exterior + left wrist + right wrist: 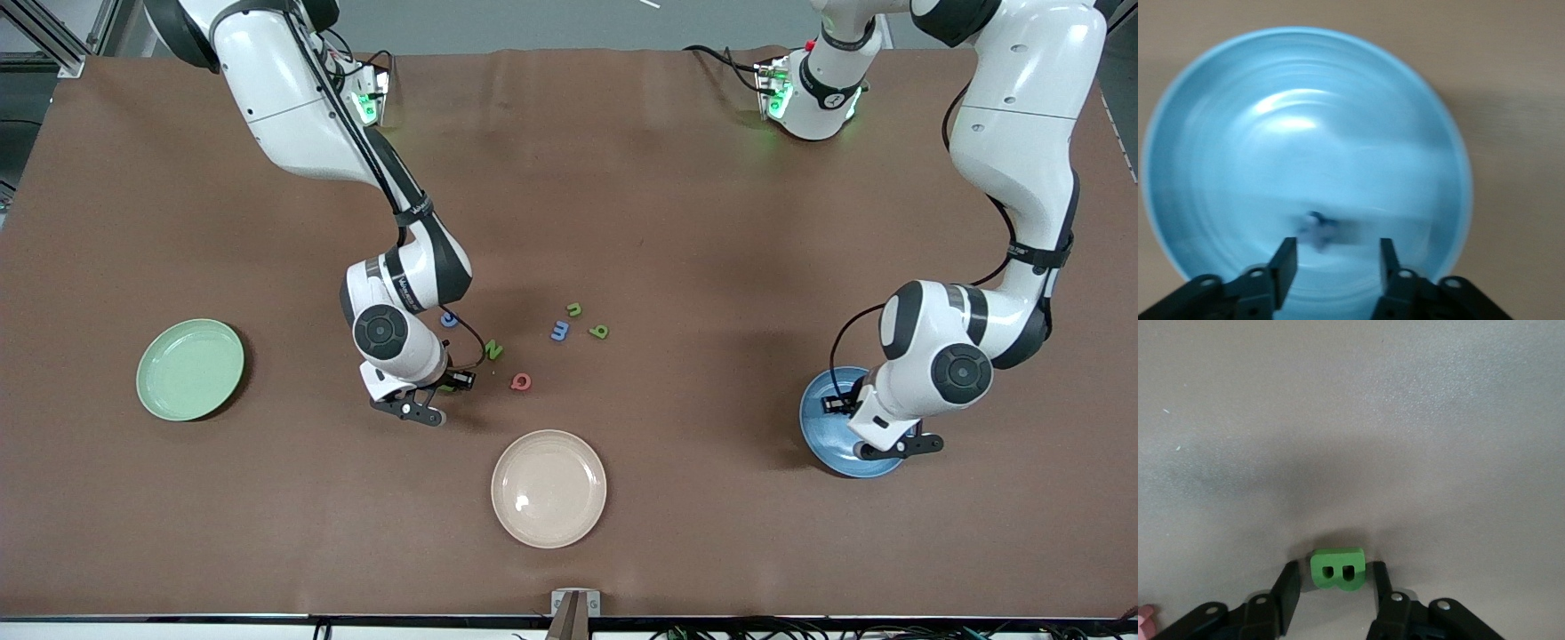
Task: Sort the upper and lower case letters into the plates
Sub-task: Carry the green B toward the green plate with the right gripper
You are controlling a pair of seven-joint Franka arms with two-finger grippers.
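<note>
Nearest us sits the cream plate (548, 488), and at its 10 o'clock our right gripper (1331, 581) straddles the green B (1338, 569), fingers open on either side, while the left gripper (1337, 261) opens over the blue plate (1218, 133).

My right gripper (1333, 597) low among scattered letters, green B (1337, 570) between its fingers; N (493, 351) and Q (521, 382) crowd just beside; beige plate (548, 488) nearer front camera; my left gripper (1336, 263) over blue plate (1218, 93); letters on table (711, 222) between arms.
</note>
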